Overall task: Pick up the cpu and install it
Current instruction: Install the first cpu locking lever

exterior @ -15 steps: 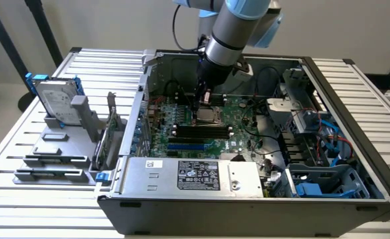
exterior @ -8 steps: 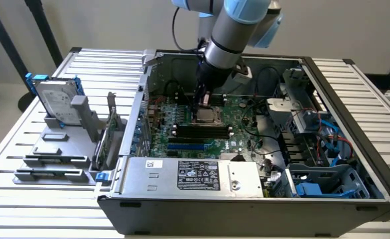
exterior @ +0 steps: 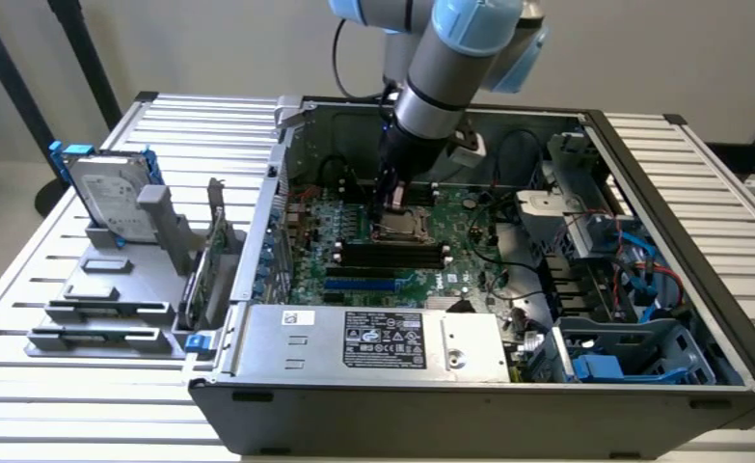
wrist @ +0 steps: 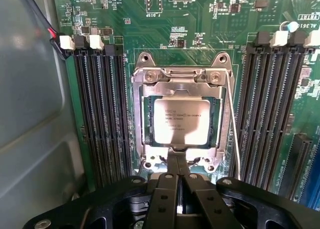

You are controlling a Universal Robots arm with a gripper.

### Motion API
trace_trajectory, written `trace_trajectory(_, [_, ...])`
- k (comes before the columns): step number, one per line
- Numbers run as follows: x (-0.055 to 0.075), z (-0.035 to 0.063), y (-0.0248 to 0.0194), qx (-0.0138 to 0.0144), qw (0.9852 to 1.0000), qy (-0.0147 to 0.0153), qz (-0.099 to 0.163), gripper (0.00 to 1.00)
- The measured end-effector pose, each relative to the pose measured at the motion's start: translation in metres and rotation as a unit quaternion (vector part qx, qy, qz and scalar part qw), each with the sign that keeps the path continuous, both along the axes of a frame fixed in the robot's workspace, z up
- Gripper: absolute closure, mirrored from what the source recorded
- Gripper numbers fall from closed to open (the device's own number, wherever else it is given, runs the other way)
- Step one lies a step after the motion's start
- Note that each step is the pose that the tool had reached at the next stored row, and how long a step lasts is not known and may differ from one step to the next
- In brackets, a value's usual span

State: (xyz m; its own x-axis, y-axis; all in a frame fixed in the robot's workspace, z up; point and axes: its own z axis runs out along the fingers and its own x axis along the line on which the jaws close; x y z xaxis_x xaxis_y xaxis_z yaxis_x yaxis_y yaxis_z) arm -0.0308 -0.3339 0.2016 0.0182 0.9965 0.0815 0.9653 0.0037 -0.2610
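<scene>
Sitting flat in its socket, the cpu (wrist: 181, 115) is a thin little square with a smooth silver-grey metal lid and fine printed text. The gripper (wrist: 178, 159) is matte black and angular. Its two slim fingers are pinched tight together with nothing between them, tips right at the chip's nearest edge, though I can't tell if they touch it. A shiny stamped-steel socket frame (wrist: 150, 76) with rounded screw lugs rings the chip. Long black ribbed memory slots (wrist: 102, 114) run along both sides of the hand on the glossy green motherboard (wrist: 165, 19).
</scene>
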Motion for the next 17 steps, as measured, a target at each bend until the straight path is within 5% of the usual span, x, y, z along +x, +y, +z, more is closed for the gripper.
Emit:
trace_trajectory(7, [0.0,-0.004,-0.0001,0.0087,1.0,0.0001,0.0,0.89])
trace_trajectory(10, [0.0,-0.0023,-0.0003,0.0146,0.9999,0.0006,0.0,0.89])
trace_trajectory(17, [-0.009,0.0063,-0.0067,0.017,0.9998,0.0051,0.0,0.89])
